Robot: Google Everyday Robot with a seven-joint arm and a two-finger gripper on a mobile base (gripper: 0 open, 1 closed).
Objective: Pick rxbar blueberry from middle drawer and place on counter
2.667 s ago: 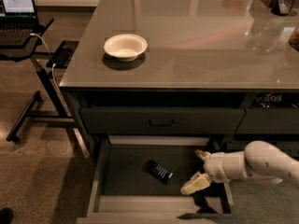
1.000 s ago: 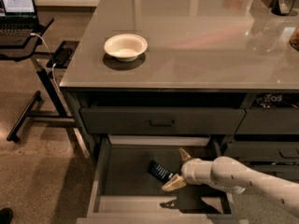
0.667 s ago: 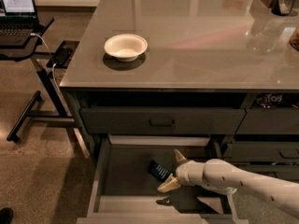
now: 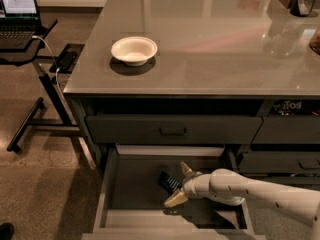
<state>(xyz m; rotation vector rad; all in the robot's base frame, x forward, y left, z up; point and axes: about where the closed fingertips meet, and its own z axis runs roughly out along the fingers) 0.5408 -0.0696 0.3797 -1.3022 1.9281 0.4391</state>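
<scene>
Speckled brown floor (image 4: pixel 40 184), black laptop stand (image 4: pixel 50 90).

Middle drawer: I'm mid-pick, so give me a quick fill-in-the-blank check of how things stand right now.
1. The middle drawer stands ___.
2. The gripper is down inside it, with its open fingers on either side of the ___.
3. On the counter above sits a white ___.

Missing words: open; rxbar blueberry; bowl.
</scene>
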